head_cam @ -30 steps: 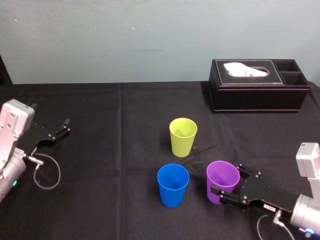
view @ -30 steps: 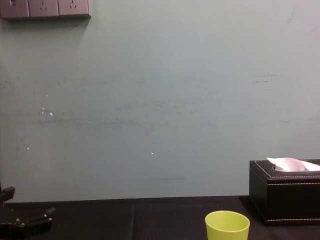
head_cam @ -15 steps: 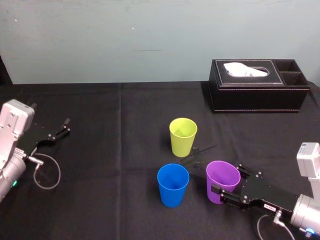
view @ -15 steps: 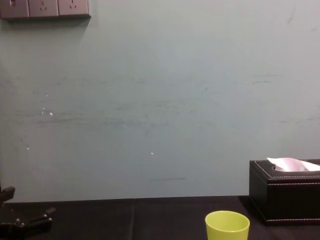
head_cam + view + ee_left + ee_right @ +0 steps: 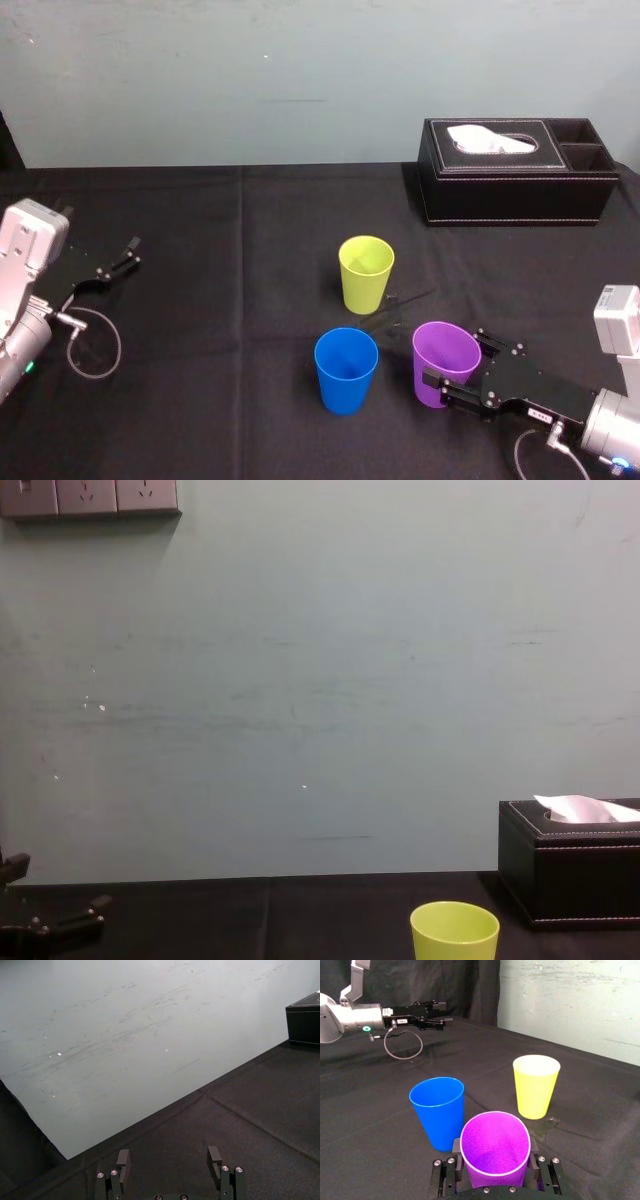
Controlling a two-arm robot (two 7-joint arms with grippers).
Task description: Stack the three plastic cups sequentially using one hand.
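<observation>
Three plastic cups stand on the black cloth. The lime-green cup (image 5: 366,272) (image 5: 535,1086) (image 5: 454,932) is farthest back. The blue cup (image 5: 346,370) (image 5: 438,1110) stands in front of it, a little to the left. To the right of the blue cup is the purple cup (image 5: 445,365) (image 5: 495,1147), leaning slightly. My right gripper (image 5: 452,362) (image 5: 495,1160), the hand with the white label, is shut on it with a finger against each side. My left gripper (image 5: 128,253) (image 5: 170,1160) rests open and empty at the far left.
A black tissue box (image 5: 515,170) (image 5: 570,865) stands at the back right, well behind the cups. A loop of cable (image 5: 92,345) hangs by the left arm. A pale wall rises behind the table.
The right gripper's fingers have closed in on the purple cup, which now leans a little. The other cups and the left arm have not moved.
</observation>
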